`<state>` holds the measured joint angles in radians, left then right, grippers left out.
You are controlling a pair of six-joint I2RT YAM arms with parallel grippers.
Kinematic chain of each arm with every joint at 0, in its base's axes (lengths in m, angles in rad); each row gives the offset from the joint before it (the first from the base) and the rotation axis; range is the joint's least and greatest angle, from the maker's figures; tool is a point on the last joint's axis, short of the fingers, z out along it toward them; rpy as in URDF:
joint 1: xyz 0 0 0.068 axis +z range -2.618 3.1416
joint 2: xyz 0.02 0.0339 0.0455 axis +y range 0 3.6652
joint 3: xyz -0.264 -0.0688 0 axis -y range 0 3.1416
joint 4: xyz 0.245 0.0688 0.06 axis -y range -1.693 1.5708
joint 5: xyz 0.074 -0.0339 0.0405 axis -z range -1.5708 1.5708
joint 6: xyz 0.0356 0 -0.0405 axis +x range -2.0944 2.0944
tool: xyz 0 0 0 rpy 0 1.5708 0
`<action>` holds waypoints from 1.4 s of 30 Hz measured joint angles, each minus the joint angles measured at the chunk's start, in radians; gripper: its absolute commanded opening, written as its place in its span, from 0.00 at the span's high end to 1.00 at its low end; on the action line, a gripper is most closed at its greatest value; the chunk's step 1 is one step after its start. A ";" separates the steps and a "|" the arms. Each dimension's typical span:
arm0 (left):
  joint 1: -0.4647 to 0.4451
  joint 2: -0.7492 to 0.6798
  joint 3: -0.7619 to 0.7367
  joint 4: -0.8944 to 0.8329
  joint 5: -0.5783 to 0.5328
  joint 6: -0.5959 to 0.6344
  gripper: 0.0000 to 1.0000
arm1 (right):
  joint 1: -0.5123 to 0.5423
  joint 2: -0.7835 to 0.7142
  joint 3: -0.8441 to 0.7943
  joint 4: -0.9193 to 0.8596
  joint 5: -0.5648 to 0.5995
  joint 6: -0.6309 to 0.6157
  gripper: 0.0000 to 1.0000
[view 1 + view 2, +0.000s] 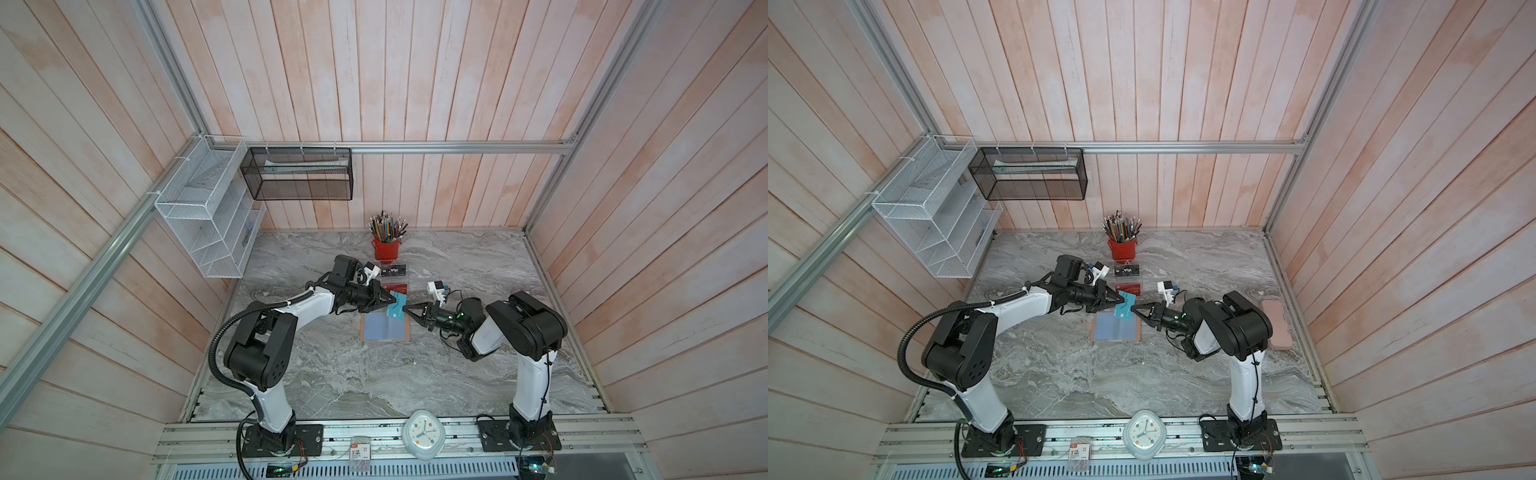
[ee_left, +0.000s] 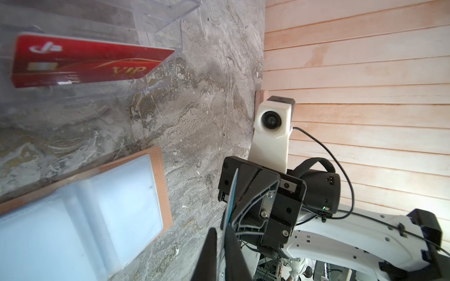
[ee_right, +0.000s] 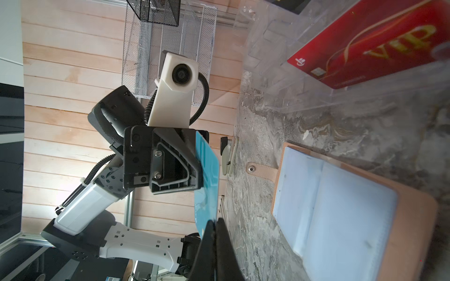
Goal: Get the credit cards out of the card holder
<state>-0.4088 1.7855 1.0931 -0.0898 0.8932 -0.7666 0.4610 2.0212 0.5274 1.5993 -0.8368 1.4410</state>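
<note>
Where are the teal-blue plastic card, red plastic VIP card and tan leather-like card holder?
teal-blue plastic card (image 3: 210,170): right wrist view, bare face.
red plastic VIP card (image 2: 85,63): left wrist view, middle.
tan leather-like card holder (image 2: 163,189): left wrist view, stitched edge.

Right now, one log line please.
left fingers: closing on teal card | right fingers: shut on same card | card holder: lying open

A smooth, dully sheened grey stone-look worktop (image 2: 199,97) carries the matt, stitched tan-pink leather-like card holder (image 2: 161,185) with glossy pale plastic sleeves (image 2: 126,194), and near that holder the red plastic card (image 2: 85,63), teal-blue plastic card (image 3: 209,170) and clear acrylic rack (image 2: 165,17) shine.
</note>
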 measured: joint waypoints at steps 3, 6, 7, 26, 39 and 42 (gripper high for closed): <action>0.000 0.000 0.000 0.001 0.000 0.000 0.90 | -0.001 0.003 0.006 0.007 0.000 0.011 1.00; 0.000 0.000 0.002 0.001 0.000 0.000 0.90 | -0.003 0.003 0.011 0.008 -0.002 0.011 1.00; 0.000 0.000 0.003 0.001 0.000 0.000 0.91 | -0.004 0.003 0.013 0.008 -0.002 0.010 1.00; -0.002 0.000 0.090 -0.109 -0.004 0.064 1.00 | -0.009 -0.008 0.026 -0.082 0.009 -0.071 0.51; -0.005 0.077 0.422 -0.489 -0.207 0.332 1.00 | -0.079 -0.315 -0.008 -0.477 0.029 -0.279 0.15; -0.005 0.119 0.515 -0.587 -0.296 0.401 1.00 | -0.111 -0.381 -0.006 -0.619 0.040 -0.352 0.14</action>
<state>-0.4137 1.9049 1.6085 -0.6769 0.5976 -0.3656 0.3500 1.6405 0.5209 0.9806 -0.7971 1.0889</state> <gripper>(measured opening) 0.047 0.854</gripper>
